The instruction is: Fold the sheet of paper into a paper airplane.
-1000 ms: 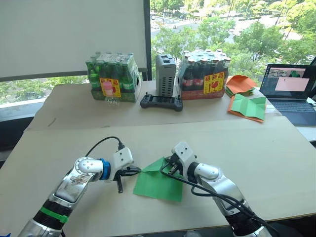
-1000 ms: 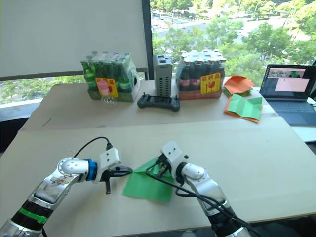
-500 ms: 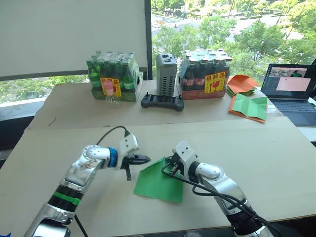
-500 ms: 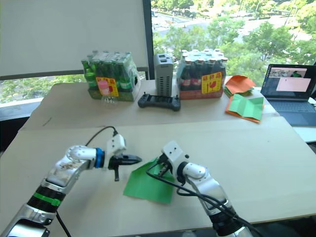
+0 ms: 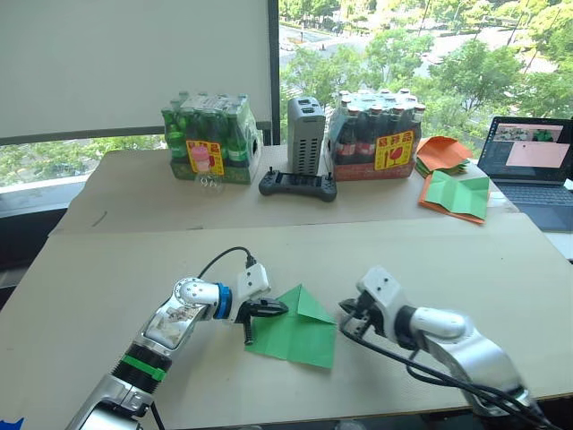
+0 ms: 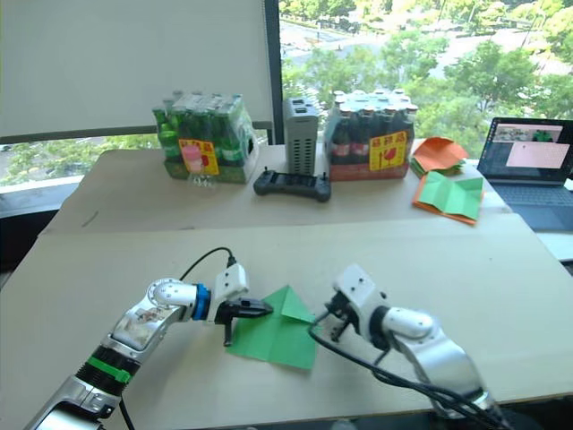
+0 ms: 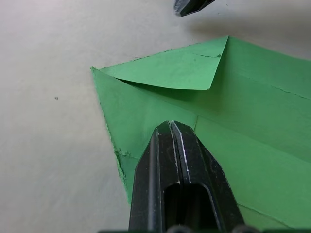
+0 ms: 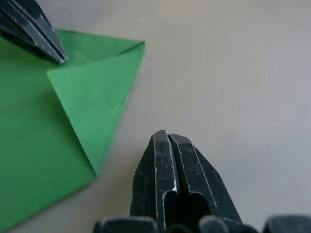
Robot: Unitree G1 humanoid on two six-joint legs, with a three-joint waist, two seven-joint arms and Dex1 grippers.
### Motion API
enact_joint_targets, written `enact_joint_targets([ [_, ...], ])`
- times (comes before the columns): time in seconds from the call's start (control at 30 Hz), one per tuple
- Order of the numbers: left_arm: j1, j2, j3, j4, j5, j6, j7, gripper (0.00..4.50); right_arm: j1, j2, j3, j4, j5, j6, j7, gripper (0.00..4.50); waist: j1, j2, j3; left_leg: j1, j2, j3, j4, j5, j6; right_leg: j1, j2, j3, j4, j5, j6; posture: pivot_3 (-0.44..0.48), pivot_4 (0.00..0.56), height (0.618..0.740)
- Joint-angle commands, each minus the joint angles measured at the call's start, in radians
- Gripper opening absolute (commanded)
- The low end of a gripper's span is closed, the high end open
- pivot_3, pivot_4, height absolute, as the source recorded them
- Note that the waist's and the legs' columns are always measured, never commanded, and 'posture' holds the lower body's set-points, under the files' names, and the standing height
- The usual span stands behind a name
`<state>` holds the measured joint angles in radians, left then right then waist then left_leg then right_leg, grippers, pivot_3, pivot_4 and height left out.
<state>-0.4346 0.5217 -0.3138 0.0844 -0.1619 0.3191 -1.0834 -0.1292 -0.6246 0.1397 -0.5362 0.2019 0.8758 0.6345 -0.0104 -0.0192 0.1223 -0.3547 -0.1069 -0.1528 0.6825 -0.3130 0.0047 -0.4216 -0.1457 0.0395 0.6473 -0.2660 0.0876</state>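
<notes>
Left eye view is showing the thin bright green sheet of paper point(image 5: 295, 327) lying flat on the pale wooden counter point(image 5: 107, 269), just in front of the robot between its two arms. Two corners of the sheet are already folded over into small triangular flaps at the sheet's 12 o'clock end; the rest is lying as one wide panel with faint crease lines.

The left pincer point(image 5: 273, 307) is reaching in from 9 o'clock, its two black fingers clenched together on nothing, the tip resting over the sheet's folded left corner. To my eye it is pinning the paper so it cannot slide, or pressing the crease down; I cannot tell whether the tip is actually touching.

The right pincer point(image 5: 347, 315) is sitting at 3 o'clock of the sheet, just beside its edge but over bare counter, also clenched and empty. Standing off like that, it seems to be clearing room for the next fold.

Judging by the two flaps alone, the airplane is only just beginning: both corners are turned in to form the nose.

Well apart, toward 1 o'clock at the far side of the counter, a wider green sheet backed with orange point(image 5: 455, 194) is lying beside an open dark laptop point(image 5: 530, 170), with two shrink-wrapped packs of bottles point(image 5: 210, 139) and a black handheld controller point(image 5: 298, 185) farther back.
</notes>
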Motion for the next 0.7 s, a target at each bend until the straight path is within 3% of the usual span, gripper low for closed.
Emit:
enact_joint_targets([
  [0.03, 0.004, -0.003, -0.013, 0.022, 0.024, -0.007, 0.005, 0.02, 0.062, -0.072, -0.002, -0.085, 0.042, 0.021, 0.057, 0.0, 0.001, 0.0, 0.0, 0.0, 0.0, 0.0, 0.0, 0.0, 0.0, 0.0, 0.0, 0.0, 0.0, 0.0, 0.0, 0.0, 0.15, 0.735],
  [0.27, 0.002, -0.009, -0.008, 0.029, 0.027, -0.007, 0.013, 0.02, 0.144, -0.106, 0.064, -0.112, 0.037, -0.022, 0.057, 0.0, 0.007, -0.001, -0.001, 0.001, 0.0, 0.0, 0.0, 0.0, 0.0, 0.001, 0.0, 0.0, 0.0, 0.0, 0.0, 0.0, 0.15, 0.735],
  [0.7, 0.006, 0.004, -0.002, 0.006, 0.024, 0.015, 0.017, 0.02, 0.121, 0.056, 0.11, -0.032, 0.054, -0.146, 0.035, 0.0, 0.004, -0.003, -0.002, 0.002, 0.001, 0.0, 0.0, 0.0, 0.0, 0.001, 0.001, 0.0, 0.001, 0.0, -0.001, 0.0, 0.15, 0.735],
])
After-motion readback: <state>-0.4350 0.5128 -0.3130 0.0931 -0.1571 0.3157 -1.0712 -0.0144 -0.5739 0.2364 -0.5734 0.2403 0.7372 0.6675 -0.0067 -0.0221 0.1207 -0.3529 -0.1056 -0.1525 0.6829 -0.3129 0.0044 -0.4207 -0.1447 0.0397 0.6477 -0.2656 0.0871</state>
